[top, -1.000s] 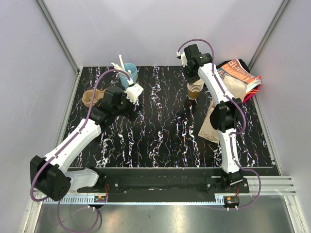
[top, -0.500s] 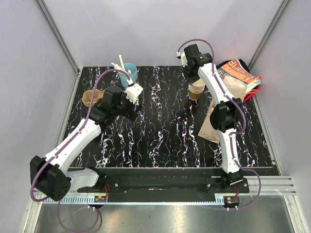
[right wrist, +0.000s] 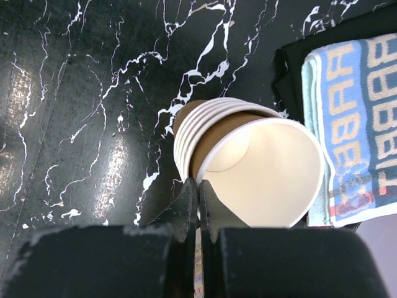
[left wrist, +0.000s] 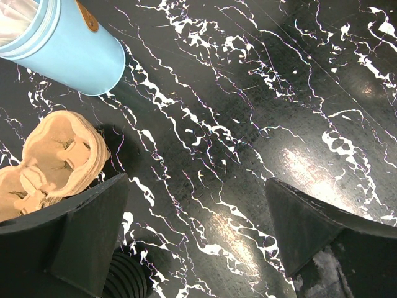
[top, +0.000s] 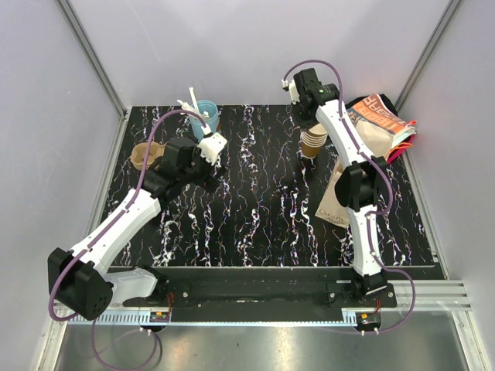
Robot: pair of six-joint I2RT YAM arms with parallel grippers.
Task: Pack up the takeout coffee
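Since the earlier frame the right gripper [right wrist: 198, 186] has pulled up and back a little, and the brown paper coffee cup [right wrist: 267, 174] now leans out of the stack instead of sitting flush. The left arm has not moved.

- Black marbled table [top: 255, 224] with both arms reaching over it.
- Paper bag [top: 331, 202] lies flat at the right, partly under the right arm [top: 357, 185].
- Printed cloth [top: 377, 112] is in the far right corner, on something dark.
- Left arm [top: 124, 224] stretches toward the far left.
- Pulp cup carrier [left wrist: 49, 161] sits near the light-blue cup [left wrist: 68, 49] of white utensils, not touching it.
- Stack of nested cups [right wrist: 186, 136] stands at far centre-right, near the cloth.
- The coffee cup is the top one, still partly inside the stack and tilted. The right fingers are pressed together on its near rim.
- Left gripper [left wrist: 195, 183] has its jaws spread wide over bare table and holds nothing.
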